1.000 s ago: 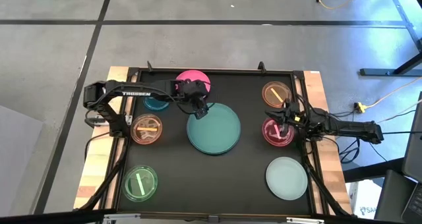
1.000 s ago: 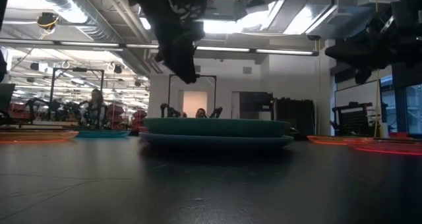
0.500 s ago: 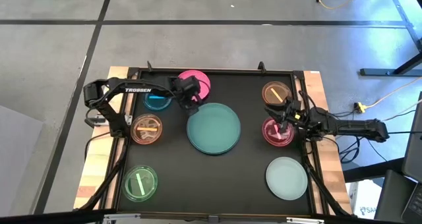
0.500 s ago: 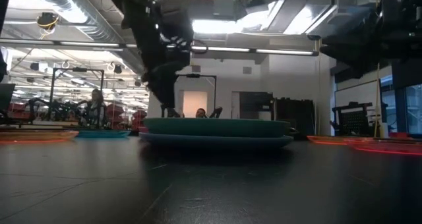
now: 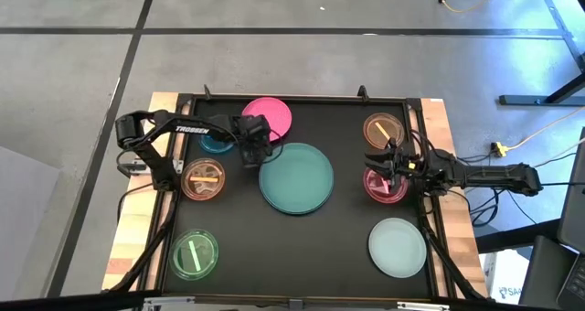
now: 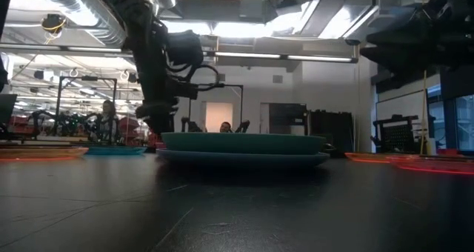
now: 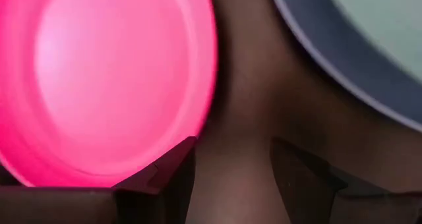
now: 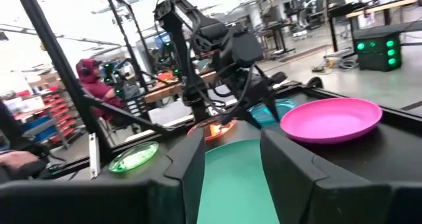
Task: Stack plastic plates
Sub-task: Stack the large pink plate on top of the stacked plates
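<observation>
Plates are spread across the black bench (image 5: 347,256); a teal plate (image 5: 296,176) is already nested on a grey-blue one at the centre. The left tool (image 5: 249,153) is held low with its fingers parted and empty, just beside the pink plate (image 5: 268,115), whose rim is seen close in the left wrist view (image 7: 119,79). The step in hand is judged to be the pickup of that pink plate: its rim would need to be straddled and pinched before a lift onto the central stack. The right tool (image 5: 385,163) is poised over the magenta dish (image 5: 385,185), fingers apart, nothing held. Compared with a second ago, the left tool has been drawn back from over the teal plate's edge and clear of the pink one; the right has barely shifted.
</observation>
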